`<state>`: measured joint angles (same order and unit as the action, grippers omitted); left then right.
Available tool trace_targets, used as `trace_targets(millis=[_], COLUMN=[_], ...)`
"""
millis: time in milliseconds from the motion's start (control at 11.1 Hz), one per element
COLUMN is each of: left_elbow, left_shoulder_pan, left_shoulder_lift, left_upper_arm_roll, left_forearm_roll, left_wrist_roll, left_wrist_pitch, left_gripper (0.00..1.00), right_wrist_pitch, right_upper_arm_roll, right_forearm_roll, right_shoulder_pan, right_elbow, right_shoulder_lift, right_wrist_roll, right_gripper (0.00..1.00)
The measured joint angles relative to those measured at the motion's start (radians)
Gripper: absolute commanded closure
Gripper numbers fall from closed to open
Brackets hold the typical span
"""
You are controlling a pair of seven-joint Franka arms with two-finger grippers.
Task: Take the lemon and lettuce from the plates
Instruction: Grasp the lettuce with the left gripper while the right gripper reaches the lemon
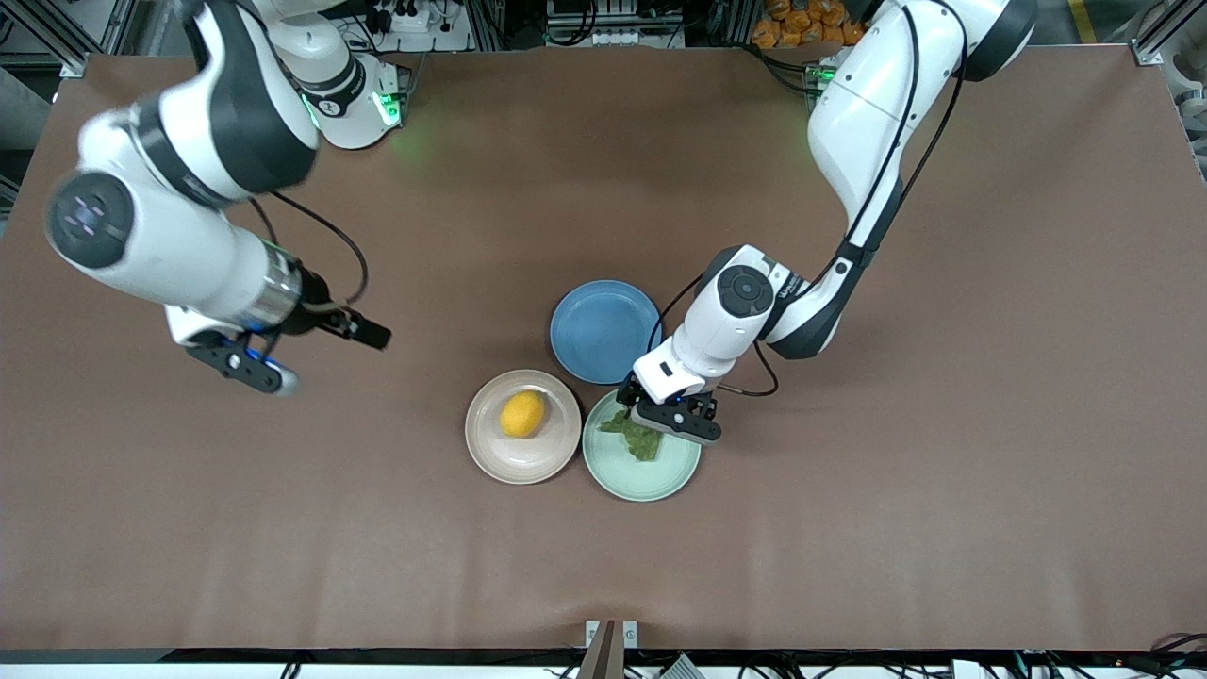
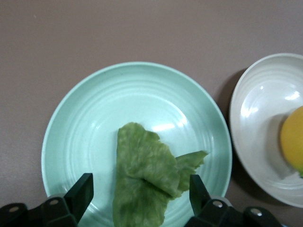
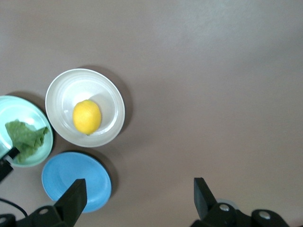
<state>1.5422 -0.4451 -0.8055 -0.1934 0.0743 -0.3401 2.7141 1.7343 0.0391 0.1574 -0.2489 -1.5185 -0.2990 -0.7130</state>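
The lemon (image 1: 522, 414) lies on the beige-pink plate (image 1: 500, 455). The lettuce (image 1: 642, 439) lies on the mint green plate (image 1: 643, 477) beside it. My left gripper (image 1: 668, 421) is low over the mint plate, open, with one finger on each side of the lettuce (image 2: 147, 175); its fingertips (image 2: 85, 187) hold nothing. The left wrist view shows the mint plate (image 2: 71, 123) and part of the lemon (image 2: 294, 140). My right gripper (image 1: 247, 368) is open and empty over bare table toward the right arm's end. Its view shows the lemon (image 3: 87, 117) and lettuce (image 3: 26, 137).
An empty blue plate (image 1: 603, 330) sits close to both plates, farther from the front camera. It also shows in the right wrist view (image 3: 71, 178). The brown table (image 1: 849, 528) is bare around the plates.
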Motion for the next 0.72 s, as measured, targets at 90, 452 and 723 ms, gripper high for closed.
trace_targets(millis=[90, 452, 723], left_elbow=[-0.001, -0.030, -0.055], left_shoulder_pan=[-0.002, -0.054, -0.075], left_shoulder_lift=[-0.015, -0.080, -0.099], left_upper_arm_roll=[0.001, 0.048, 0.070], left_forearm_roll=[0.016, 0.021, 0.021], left_wrist_roll=[0.000, -0.008, -0.013], left_wrist_pitch=[0.012, 0.042, 0.044], left_gripper=[0.17, 0.33, 0.65], right_wrist_pitch=[0.036, 0.145, 0.188], right_upper_arm_roll=[0.000, -0.001, -0.002], right_forearm_roll=[0.001, -0.005, -0.048], right_shoulder_pan=[-0.019, -0.108, -0.161], right_elbow=[0.000, 0.012, 0.062], right_shoulder_lift=[-0.033, -0.150, -0.237], right_wrist_roll=[-0.045, -0.172, -0.206], right_gripper=[0.00, 0.00, 0.00])
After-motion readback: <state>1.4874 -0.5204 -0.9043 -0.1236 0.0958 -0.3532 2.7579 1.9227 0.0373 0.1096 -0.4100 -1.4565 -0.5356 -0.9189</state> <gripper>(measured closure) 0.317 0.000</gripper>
